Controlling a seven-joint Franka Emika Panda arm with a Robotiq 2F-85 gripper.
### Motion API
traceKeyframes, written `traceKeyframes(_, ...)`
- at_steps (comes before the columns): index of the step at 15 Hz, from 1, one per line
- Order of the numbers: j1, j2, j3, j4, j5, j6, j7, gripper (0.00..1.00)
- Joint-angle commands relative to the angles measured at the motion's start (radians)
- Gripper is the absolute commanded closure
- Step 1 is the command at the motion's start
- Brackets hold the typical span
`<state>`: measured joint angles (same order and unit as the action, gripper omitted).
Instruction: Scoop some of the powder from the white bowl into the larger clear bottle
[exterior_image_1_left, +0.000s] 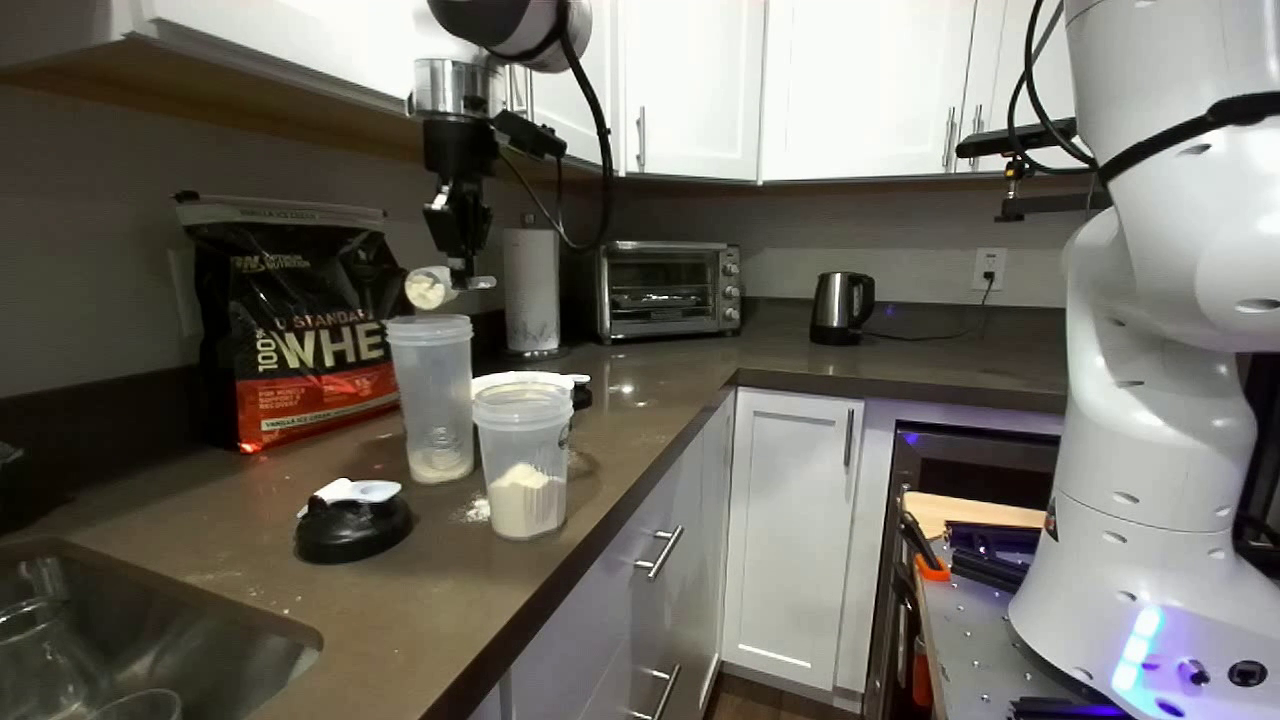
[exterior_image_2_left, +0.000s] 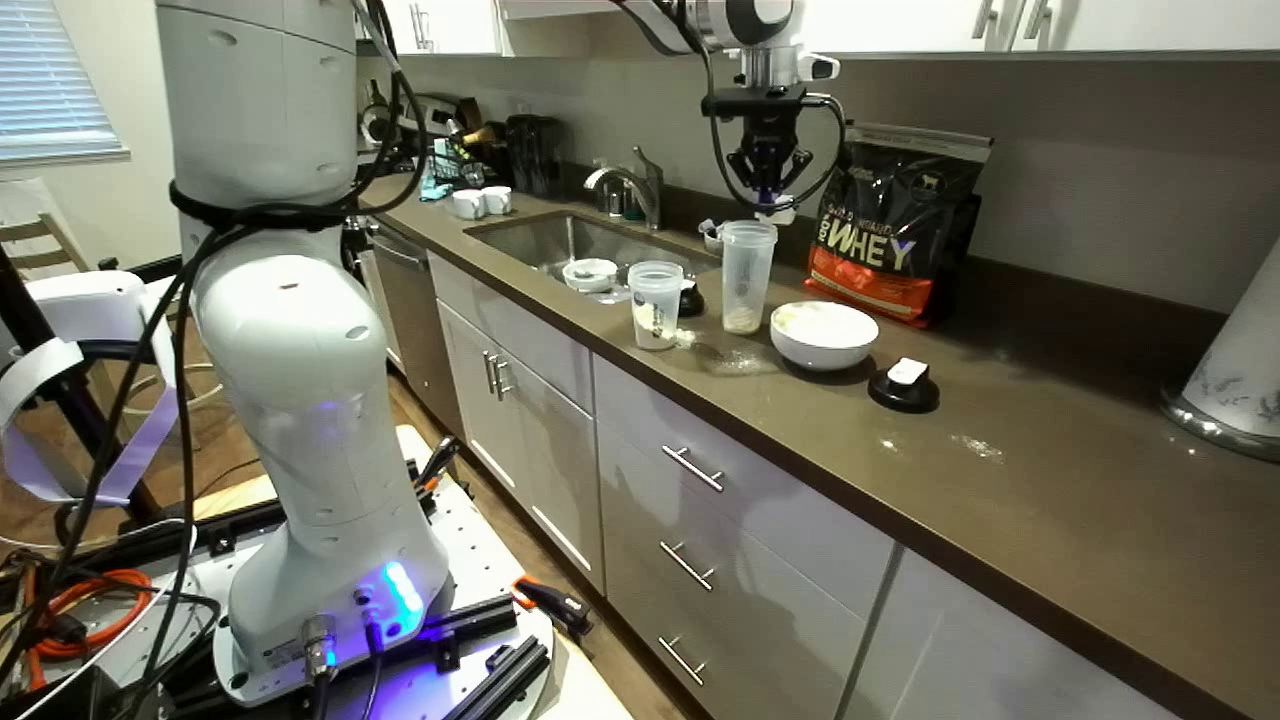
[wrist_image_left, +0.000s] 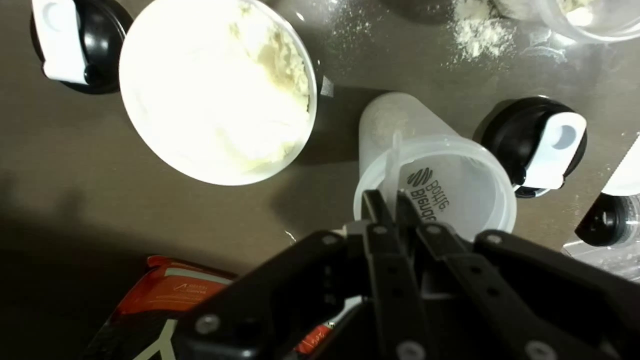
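Near tall bottle's rim (exterior_image_1_left: 432, 332), scoop (exterior_image_1_left: 450, 280) holds powder (exterior_image_1_left: 424, 291)

two shaker bottles (exterior_image_1_left: 434, 390), two flip-top lids (exterior_image_1_left: 353, 527), one bag (exterior_image_1_left: 300, 325)

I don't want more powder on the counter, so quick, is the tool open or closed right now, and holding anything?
Tool: closed, gripping the handle of a scoop that has pale powder in it.
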<state>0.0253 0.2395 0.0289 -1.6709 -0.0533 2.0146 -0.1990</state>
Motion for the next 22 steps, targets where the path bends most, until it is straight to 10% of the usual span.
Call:
traceKeyframes(1,0.008,-0.029,0.001,-0.046,-0.040,0.048,0.016,0.98)
traceKeyframes(22,0.042,-0.114,0.010,-0.234,-0.215,0.231,0.071,0.98)
